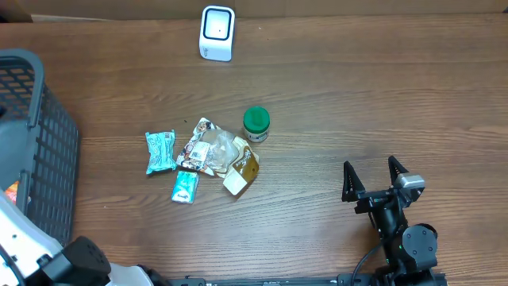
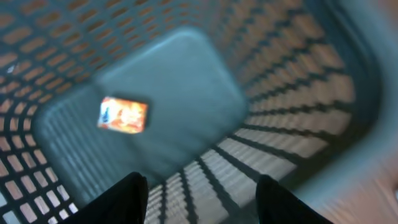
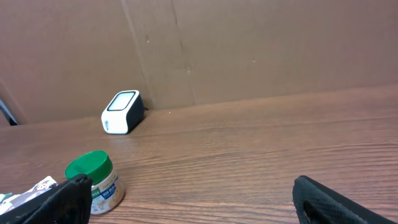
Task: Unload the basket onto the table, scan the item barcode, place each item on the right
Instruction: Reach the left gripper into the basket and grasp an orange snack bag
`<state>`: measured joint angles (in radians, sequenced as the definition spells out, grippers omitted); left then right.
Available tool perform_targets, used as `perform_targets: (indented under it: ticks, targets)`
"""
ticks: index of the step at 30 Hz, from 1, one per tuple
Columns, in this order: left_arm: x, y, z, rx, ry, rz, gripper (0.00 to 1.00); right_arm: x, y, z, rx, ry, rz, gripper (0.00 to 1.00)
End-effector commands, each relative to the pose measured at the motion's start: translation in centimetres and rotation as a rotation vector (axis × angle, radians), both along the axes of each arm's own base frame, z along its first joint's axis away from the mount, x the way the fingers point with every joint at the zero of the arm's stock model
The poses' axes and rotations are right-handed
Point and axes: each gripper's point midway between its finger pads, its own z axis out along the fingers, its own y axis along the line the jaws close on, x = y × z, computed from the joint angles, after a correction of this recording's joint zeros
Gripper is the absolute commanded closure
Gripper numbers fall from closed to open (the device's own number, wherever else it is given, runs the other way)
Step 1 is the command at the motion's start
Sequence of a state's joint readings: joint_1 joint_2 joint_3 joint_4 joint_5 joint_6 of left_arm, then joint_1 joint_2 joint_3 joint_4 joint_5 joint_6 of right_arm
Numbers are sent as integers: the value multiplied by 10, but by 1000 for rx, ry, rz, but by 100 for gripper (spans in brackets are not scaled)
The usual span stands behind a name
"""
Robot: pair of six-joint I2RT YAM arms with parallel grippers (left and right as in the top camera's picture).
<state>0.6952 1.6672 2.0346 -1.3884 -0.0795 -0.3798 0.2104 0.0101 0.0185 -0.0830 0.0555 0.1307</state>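
Left hand [image 2: 200, 186] spread and empty over the basket [image 1: 48, 135], right hand [image 1: 370, 164] spread wide above the tabletop [image 1: 357, 95], packets [image 1: 205, 147] piled mid-tabletop in front of the scanner [image 1: 217, 33], likely light, crinkly, slippery so pinch a flat edge, jar [image 1: 256, 123] just beside them stiff, grip its sides.
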Motion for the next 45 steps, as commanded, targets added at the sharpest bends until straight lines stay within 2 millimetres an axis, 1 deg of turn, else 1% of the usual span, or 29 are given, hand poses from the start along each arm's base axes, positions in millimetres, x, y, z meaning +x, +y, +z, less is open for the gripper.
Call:
perform_targets:
  ticks: [1, 5, 8, 11, 12, 14, 18, 24, 28, 32, 35, 37, 39, 41, 42, 44, 45]
  targets:
    - [-13, 21, -47, -49, 62, 95, 41, 0, 2, -3, -1, 0, 9, 0]
    - [-21, 42, -95, -33, 123, 119, 38, 0, 2, -3, 0, 0, 9, 0]
    - [-26, 52, -128, -20, 161, 76, 31, 0, 2, -3, -1, 0, 9, 0]
    - [-34, 61, -156, -8, 191, 45, 28, 0, 2, -3, -1, 0, 9, 0]
    - [-37, 64, -164, -4, 195, 43, 25, 0, 2, -3, -1, 0, 9, 0]
    - [-43, 69, -178, 5, 203, 43, 25, 0, 2, -3, -1, 0, 9, 0]
    - [-53, 76, -204, 27, 215, 63, 25, 0, 2, -3, -1, 0, 9, 0]
    - [-50, 80, -239, 39, 237, 16, 25, 0, 2, -3, -1, 0, 9, 0]
    - [-46, 86, -257, 35, 255, -6, 24, 0, 2, -3, -1, 0, 9, 0]
    - [-42, 89, -270, 29, 257, -12, 25, 0, 2, -3, -1, 0, 9, 0]
    - [-42, 88, -280, 11, 267, -15, 28, 0, 2, -3, -1, 0, 9, 0]
    - [-44, 86, -290, -12, 283, -19, 29, 0, 2, -3, -1, 0, 9, 0]
    - [-46, 82, -298, -37, 301, -19, 36, 0, 2, -3, -1, 0, 9, 0]
    - [-47, 80, -302, -47, 307, -22, 54, 0, 2, -3, -1, 0, 9, 0]
    - [-47, 81, -301, -44, 305, -22, 73, 0, 2, -3, -1, 0, 9, 0]
    - [-45, 83, -298, -41, 303, -21, 96, 0, 2, -3, -1, 0, 9, 0]
    - [-44, 83, -295, -43, 301, -16, 96, 0, 2, -3, -1, 0, 9, 0]
